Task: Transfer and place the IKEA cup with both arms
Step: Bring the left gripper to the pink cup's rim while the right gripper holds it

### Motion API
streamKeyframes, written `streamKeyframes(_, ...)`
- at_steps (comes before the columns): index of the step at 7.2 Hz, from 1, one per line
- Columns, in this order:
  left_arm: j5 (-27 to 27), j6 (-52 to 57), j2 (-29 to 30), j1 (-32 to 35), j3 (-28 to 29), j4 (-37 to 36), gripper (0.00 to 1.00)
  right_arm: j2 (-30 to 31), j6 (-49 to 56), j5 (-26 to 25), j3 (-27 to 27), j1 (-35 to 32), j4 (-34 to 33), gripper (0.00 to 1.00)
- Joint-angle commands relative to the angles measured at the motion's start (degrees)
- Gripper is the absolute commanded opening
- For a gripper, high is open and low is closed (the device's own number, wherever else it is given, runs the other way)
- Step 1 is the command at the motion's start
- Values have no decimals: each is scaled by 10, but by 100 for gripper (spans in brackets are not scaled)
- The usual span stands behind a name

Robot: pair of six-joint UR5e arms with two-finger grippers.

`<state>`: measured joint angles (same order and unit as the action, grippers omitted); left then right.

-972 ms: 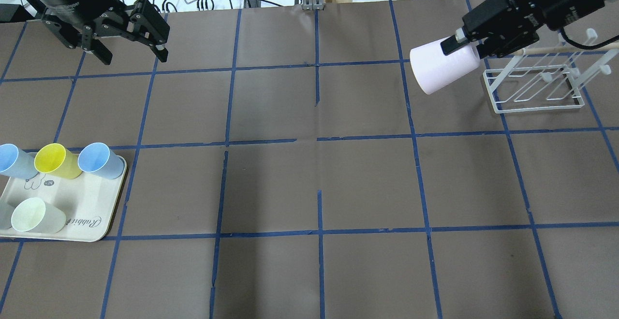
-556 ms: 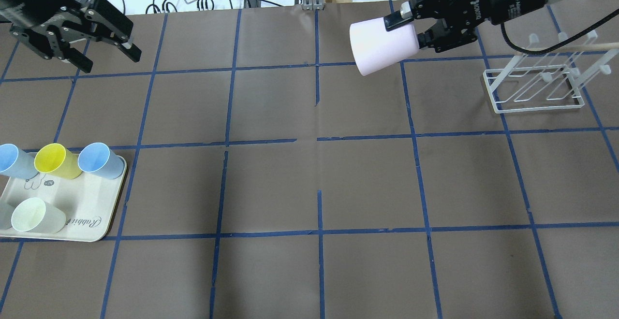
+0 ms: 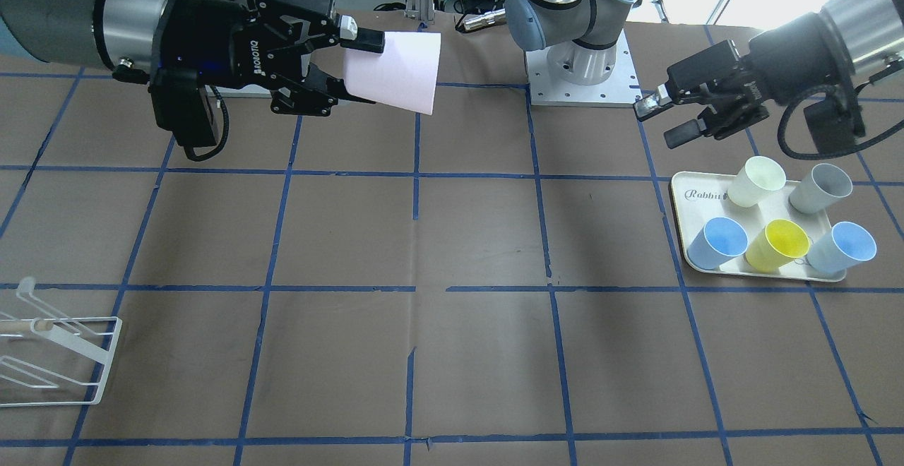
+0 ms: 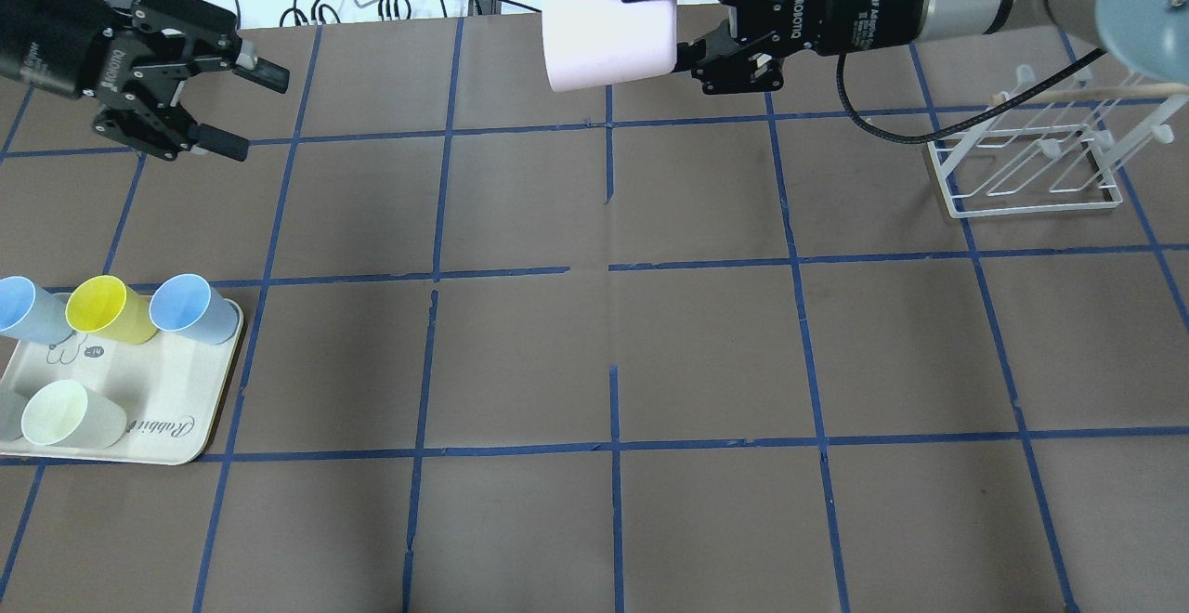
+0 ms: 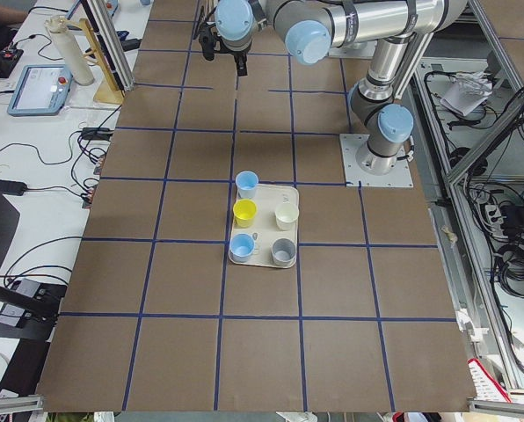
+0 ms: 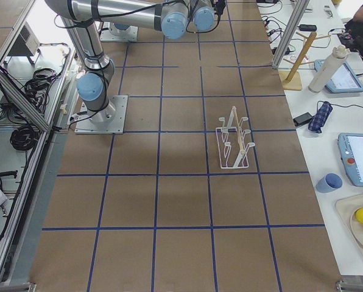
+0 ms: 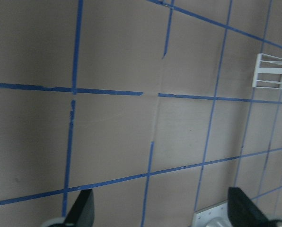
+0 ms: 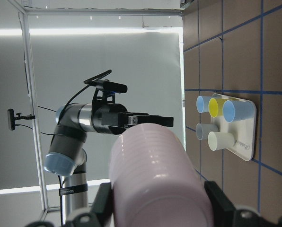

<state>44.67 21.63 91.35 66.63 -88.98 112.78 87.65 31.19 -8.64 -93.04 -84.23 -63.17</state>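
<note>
The pale pink IKEA cup (image 4: 604, 37) hangs on its side in the air over the table's far middle. My right gripper (image 4: 658, 20) is shut on its narrow end. The wide end points toward my left gripper (image 4: 255, 111), which is open, empty and more than one grid square away. In the front-facing view the cup (image 3: 399, 70) sits in the right gripper (image 3: 361, 70), with the left gripper (image 3: 658, 122) above the tray. The right wrist view shows the cup (image 8: 155, 175) between its fingers. The left wrist view shows the left gripper (image 7: 162, 217) empty, over bare table.
A cream tray (image 4: 176, 409) at the near left holds two light blue cups (image 4: 190, 306), a yellow cup (image 4: 102, 306), a cream-white cup (image 4: 60, 413) and a grey cup (image 3: 819, 187). A white wire rack (image 4: 1022, 167) stands at the far right.
My right gripper has carried the pink cup left from beside the rack to the table's far middle, turning it level. My left gripper has turned so its open fingers point right, toward the cup.
</note>
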Motion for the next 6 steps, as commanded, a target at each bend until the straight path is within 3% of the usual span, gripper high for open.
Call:
streamKeyframes(1,-161,2,-16,4,-88,2,100,-4,-6,35,-14,-35,5,26)
streamKeyframes(3,-272,-5,-32,50,-112,12,100,-7,-8,36,-21,-38,14,26)
streamKeyframes(6,-308,2,-43,84,-140,10,100,-15,-9,38,-21,-51,4,26)
